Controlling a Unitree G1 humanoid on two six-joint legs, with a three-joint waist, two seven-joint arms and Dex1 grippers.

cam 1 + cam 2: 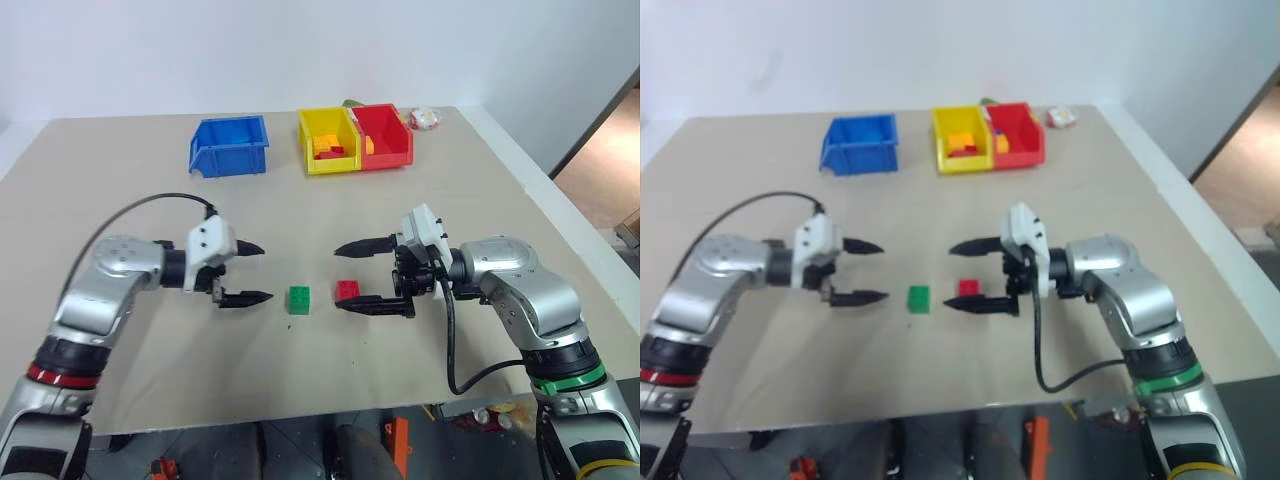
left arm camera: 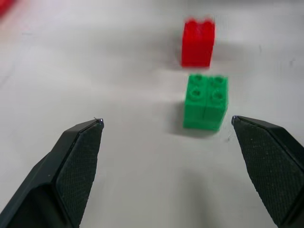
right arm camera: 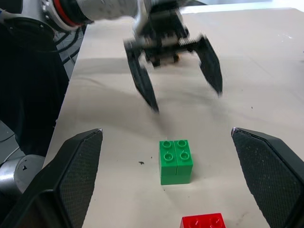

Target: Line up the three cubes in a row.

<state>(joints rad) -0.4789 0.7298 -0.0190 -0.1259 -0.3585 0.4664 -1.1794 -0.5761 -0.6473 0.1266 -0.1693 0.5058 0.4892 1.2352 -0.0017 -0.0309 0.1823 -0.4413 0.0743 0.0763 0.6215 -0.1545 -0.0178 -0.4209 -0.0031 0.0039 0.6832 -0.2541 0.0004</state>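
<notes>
We saw both arms reaching in over the table (image 1: pixel 130 400) from either side, forearms angled inward and the two end effectors facing each other across the middle. The left end effector (image 1: pixel 245 272) pointed toward the right and slightly downward, its two black fingers spread wide and holding nothing. The right end effector (image 1: pixel 352 276) pointed toward the left, also tipped a little down, its fingers likewise parted and empty, one finger above and one below in the head views.

Between them, on the table, the green cube (image 1: pixel 299 299) sat studs up just right of the left end effector's lower fingertip, apart from it. The red cube (image 1: pixel 348 290) stood just right of the green one, a small gap between them, close beside the right end effector's lower finger. We could not find the yellow-orange cube on the open table.

At the far edge stood a blue bin (image 1: pixel 230 144), a yellow bin (image 1: pixel 327 140) and a red bin (image 1: pixel 384 135), the latter two touching.
</notes>
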